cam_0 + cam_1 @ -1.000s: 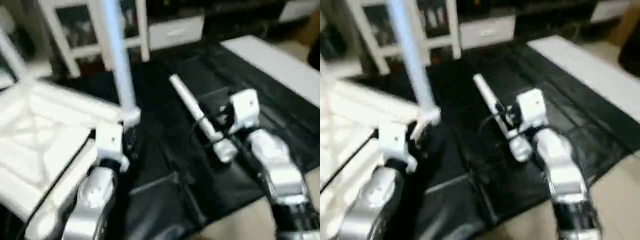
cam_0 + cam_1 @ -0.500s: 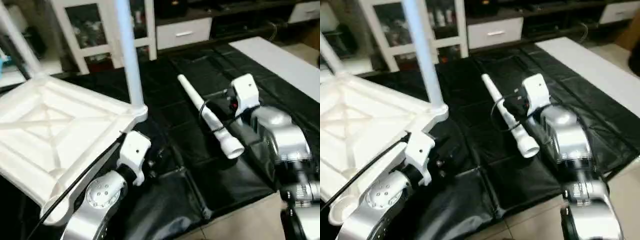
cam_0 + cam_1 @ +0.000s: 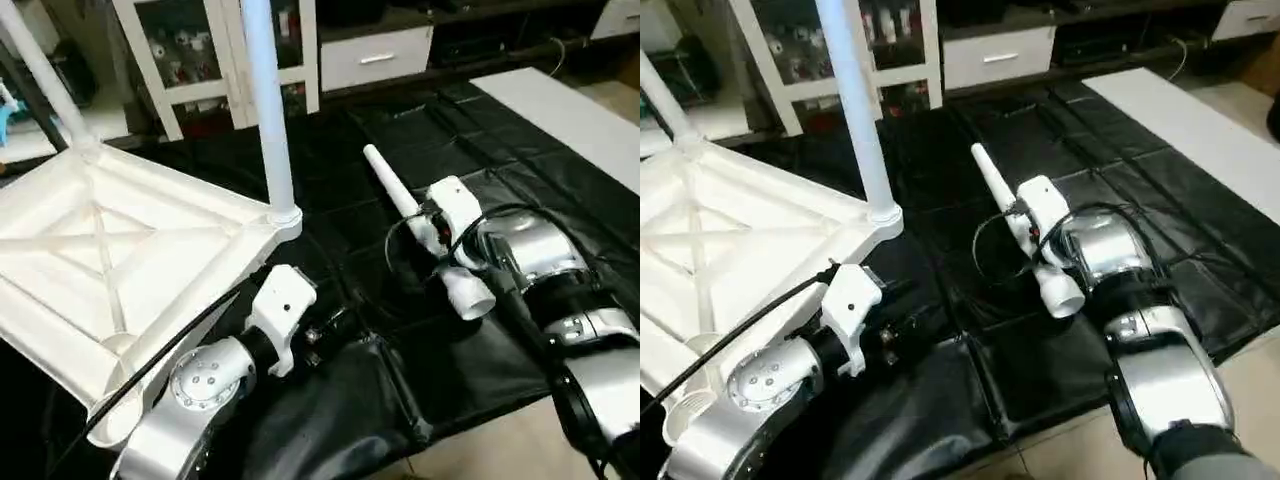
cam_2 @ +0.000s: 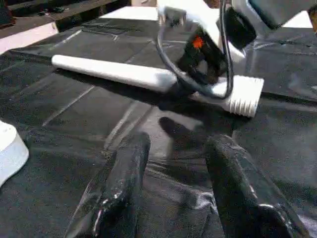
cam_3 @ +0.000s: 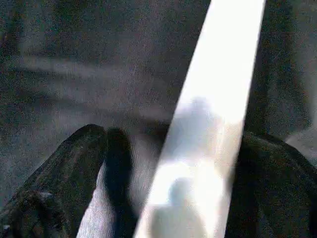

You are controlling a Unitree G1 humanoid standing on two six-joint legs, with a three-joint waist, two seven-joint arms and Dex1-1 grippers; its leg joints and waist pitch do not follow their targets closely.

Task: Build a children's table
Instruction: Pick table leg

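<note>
The white tabletop [image 3: 110,250] lies upside down at the left, X-ribs up. Two white legs [image 3: 265,110] stand in its far corner sockets, the second one [image 3: 40,70] at the far left. A loose leg [image 3: 400,195] lies on the black mat [image 3: 330,400], its ribbed wide end [image 4: 245,94] nearest me. My right gripper [image 5: 173,136] sits over that leg, open, with one finger [image 5: 277,188] against it and a gap at the other. My left gripper [image 4: 178,141] hovers low over the mat by the tabletop's near-right corner [image 4: 10,153], open and holding nothing.
A white glass-door cabinet [image 3: 190,50] and a drawer unit [image 3: 375,60] stand behind the mat. A long white board [image 3: 560,110] lies at the mat's right edge. Bare floor [image 3: 500,450] begins at the mat's near edge.
The camera has shifted. My right gripper has swung from beside the loose leg to over it. My left gripper has drawn away from the fitted leg's corner, down towards the mat.
</note>
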